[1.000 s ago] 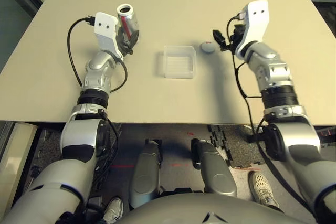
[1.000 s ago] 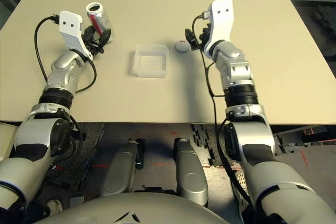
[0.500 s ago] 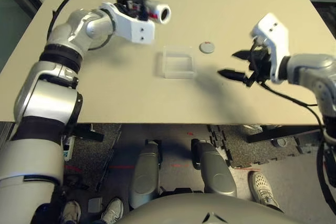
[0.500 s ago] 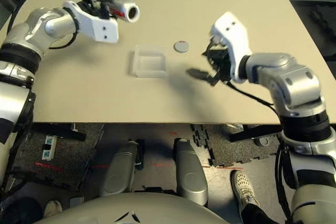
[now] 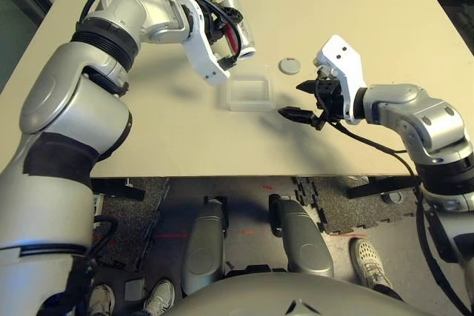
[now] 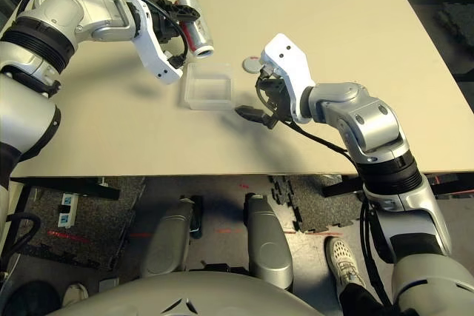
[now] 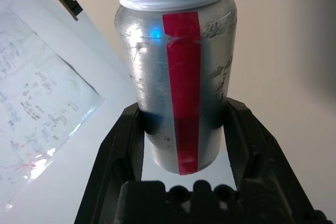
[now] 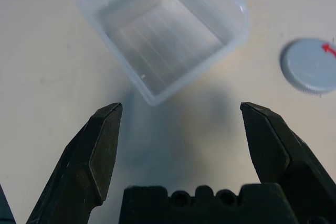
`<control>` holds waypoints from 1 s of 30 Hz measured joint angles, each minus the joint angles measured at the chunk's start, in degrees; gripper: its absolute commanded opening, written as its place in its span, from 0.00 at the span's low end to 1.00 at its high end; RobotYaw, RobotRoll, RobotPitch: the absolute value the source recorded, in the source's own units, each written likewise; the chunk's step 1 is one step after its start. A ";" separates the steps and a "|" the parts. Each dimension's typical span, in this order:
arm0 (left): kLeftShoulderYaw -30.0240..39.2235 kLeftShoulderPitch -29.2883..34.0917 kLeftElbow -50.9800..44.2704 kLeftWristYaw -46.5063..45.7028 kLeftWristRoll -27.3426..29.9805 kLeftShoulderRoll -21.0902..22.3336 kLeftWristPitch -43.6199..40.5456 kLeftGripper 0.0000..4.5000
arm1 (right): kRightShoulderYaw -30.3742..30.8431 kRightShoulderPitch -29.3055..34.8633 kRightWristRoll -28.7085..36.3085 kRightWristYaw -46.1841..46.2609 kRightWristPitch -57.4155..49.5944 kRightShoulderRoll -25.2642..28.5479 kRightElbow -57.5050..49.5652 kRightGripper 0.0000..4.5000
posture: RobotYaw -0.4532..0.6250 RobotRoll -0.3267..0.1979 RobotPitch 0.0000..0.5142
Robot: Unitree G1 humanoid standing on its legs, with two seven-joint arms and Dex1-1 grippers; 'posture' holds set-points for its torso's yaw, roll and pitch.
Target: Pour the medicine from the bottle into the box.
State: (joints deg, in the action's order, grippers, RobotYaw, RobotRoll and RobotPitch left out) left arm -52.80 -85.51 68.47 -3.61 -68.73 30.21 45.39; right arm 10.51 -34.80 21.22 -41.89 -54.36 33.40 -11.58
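Observation:
My left gripper (image 5: 229, 41) is shut on the silver bottle (image 5: 238, 32) with the red stripe (image 7: 184, 82). The bottle is uncapped and held tilted above the table, its white-rimmed mouth just past the box's far edge. The clear square box (image 5: 249, 94) sits at mid-table and looks empty in the right wrist view (image 8: 168, 30). My right gripper (image 5: 295, 101) hovers open just right of the box, its fingers pointing at it. The medicine is hidden.
The round grey cap (image 5: 290, 66) with a red mark lies on the table behind and right of the box, close to my right gripper; it also shows as the cap (image 8: 310, 65) beside the box. The tan tabletop (image 5: 148, 123) is bare around them.
My left arm has swung the bottle in over the box's far edge and tipped its mouth down. My right gripper, still open, has moved left to the box's right side.

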 measured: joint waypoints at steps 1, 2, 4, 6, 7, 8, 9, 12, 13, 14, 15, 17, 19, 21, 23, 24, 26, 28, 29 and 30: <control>0.03 0.00 0.14 0.00 0.09 0.00 0.00 0.52 | 0.00 0.00 -0.02 0.00 0.03 -0.02 0.08 1.00 | 0.50 0.62 0.31; 0.04 0.00 0.21 -0.01 0.12 0.00 -0.02 0.52 | 0.00 0.00 -0.04 0.00 0.04 -0.02 0.18 1.00 | 0.50 0.62 0.31; 0.20 0.03 0.27 0.09 0.56 -0.02 -0.02 0.52 | 0.00 0.00 -0.05 -0.06 0.04 -0.02 0.30 1.00 | 0.50 0.62 0.31; 1.24 0.37 0.41 0.70 2.18 -0.13 0.06 0.52 | 0.07 -0.01 -0.05 -0.27 0.05 -0.01 0.32 1.00 | 0.50 0.62 0.31; 3.03 0.93 0.82 2.00 4.22 -0.32 0.25 0.52 | 0.09 -0.01 -0.03 -0.45 0.06 -0.01 0.32 1.00 | 0.50 0.62 0.31; 4.90 1.54 1.43 3.54 6.61 -0.60 0.36 0.52 | 0.10 -0.01 -0.02 -0.63 0.06 -0.01 0.32 1.00 | 0.50 0.62 0.31; 7.28 2.36 2.06 5.57 9.32 -0.87 0.36 0.52 | 0.10 -0.01 -0.01 -0.86 0.06 -0.01 0.32 1.00 | 0.50 0.62 0.32; 18.15 6.10 3.61 14.83 22.16 -2.41 -2.34 0.52 | 0.11 -0.01 0.00 -1.24 0.06 0.04 0.31 1.00 | 0.50 0.62 0.33; 23.00 7.47 4.03 18.78 27.65 -3.33 -5.00 0.52 | 0.11 -0.01 0.01 -1.34 0.06 0.04 0.30 1.00 | 0.50 0.62 0.33; 26.98 8.39 4.28 21.98 32.08 -4.02 -7.66 0.52 | 0.12 -0.01 0.01 -1.44 0.06 0.05 0.30 1.00 | 0.49 0.62 0.33; 31.23 9.32 4.31 24.81 36.53 -4.74 -10.91 0.52 | 0.12 0.00 0.01 -1.50 0.06 0.06 0.30 1.00 | 0.49 0.62 0.33; 42.05 11.09 4.19 29.10 48.02 -6.49 -20.10 0.52 | 0.15 0.00 -0.01 -1.69 0.06 0.09 0.29 1.00 | 0.49 0.62 0.33; 48.96 12.49 3.61 30.24 55.16 -6.97 -26.41 0.52 | 0.17 0.00 -0.04 -1.78 0.05 0.18 0.29 1.00 | 0.49 0.62 0.33; 54.66 14.52 2.10 29.64 60.92 -7.62 -31.20 0.52 | 0.19 0.00 -0.08 -1.82 0.05 0.33 0.30 1.00 | 0.49 0.62 0.33; 60.35 17.17 0.80 28.19 66.72 -8.94 -36.41 0.52 | 0.21 0.00 -0.23 -1.94 0.05 0.59 0.31 1.00 | 0.49 0.62 0.33; 62.01 18.61 0.14 27.55 68.43 -9.45 -38.29 0.52 | 0.25 -0.02 -0.45 -2.01 0.05 0.63 0.32 1.00 | 0.49 0.62 0.33; 64.37 22.10 -1.09 25.96 71.38 -10.95 -40.83 0.52 | 0.37 -0.11 -0.66 -2.20 0.05 0.70 0.40 1.00 | 0.49 0.62 0.33; 64.65 25.93 -2.66 24.92 72.01 -12.43 -41.64 0.52 | 0.71 -0.29 -0.99 -2.33 0.05 0.70 0.49 1.00 | 0.49 0.62 0.34; 64.61 26.91 -2.81 24.69 72.01 -12.98 -41.92 0.52 | 0.75 -0.32 -1.13 -2.35 0.05 0.72 0.53 1.00 | 0.49 0.62 0.34; 64.50 27.91 -3.43 24.49 72.02 -13.48 -42.06 0.52 | 0.86 -0.37 -1.17 -2.42 0.05 0.77 0.55 1.00 | 0.49 0.62 0.34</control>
State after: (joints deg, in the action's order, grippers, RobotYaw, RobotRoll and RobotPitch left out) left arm 11.70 -57.60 65.04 20.88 3.29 16.73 3.33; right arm 11.37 -35.17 20.05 -44.32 -54.31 34.16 -11.03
